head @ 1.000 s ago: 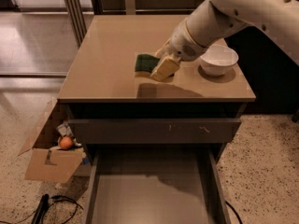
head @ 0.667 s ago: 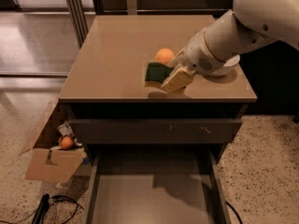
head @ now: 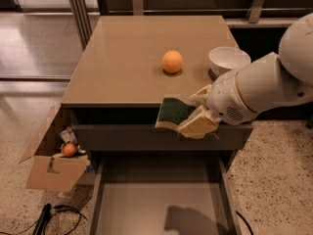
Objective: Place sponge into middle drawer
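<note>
Sponge (head: pixel 173 112) clamped in jaws of the gripper (head: pixel 197 118), just off the front edge of the surface (head: pixel 127 67), above the open drawer (head: pixel 137 204). Lower it well inside the walls before you release.

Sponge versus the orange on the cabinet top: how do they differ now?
The sponge is flat, rectangular, dark green over pale foam; the orange is round. The sponge hangs clamped in the jaws of the gripper at the cabinet's front edge, above the open middle drawer; the orange rests on the cabinet top. Both are similarly small.
</note>
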Robot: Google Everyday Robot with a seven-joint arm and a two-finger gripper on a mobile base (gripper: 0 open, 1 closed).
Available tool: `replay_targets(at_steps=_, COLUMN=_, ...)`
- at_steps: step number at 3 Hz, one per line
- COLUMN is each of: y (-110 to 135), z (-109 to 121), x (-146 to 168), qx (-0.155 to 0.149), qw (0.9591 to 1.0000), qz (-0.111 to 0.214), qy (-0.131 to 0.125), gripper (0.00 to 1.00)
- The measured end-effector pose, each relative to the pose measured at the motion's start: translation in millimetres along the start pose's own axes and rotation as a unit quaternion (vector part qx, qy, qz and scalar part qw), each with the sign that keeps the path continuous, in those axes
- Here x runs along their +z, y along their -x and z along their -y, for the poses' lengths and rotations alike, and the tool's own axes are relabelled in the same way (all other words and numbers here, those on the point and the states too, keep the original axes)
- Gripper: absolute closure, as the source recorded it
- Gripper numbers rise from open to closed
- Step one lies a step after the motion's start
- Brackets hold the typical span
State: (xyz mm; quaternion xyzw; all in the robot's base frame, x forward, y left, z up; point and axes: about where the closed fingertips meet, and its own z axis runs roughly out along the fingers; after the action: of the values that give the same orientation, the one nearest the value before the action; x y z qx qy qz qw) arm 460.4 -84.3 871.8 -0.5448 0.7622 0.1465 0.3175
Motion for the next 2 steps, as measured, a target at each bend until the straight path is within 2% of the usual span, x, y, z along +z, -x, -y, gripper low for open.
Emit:
replay_targets(at_steps=1, y=0, z=0, x=0, qx=0.000, qw=1.0000, qz=0.000, qy=0.000, gripper=1.00)
replay_targets(at_steps=2, y=-12, z=-13, x=19, qx=0.007, qw=0.9999, qz=-0.003, qy=0.012, gripper=1.00)
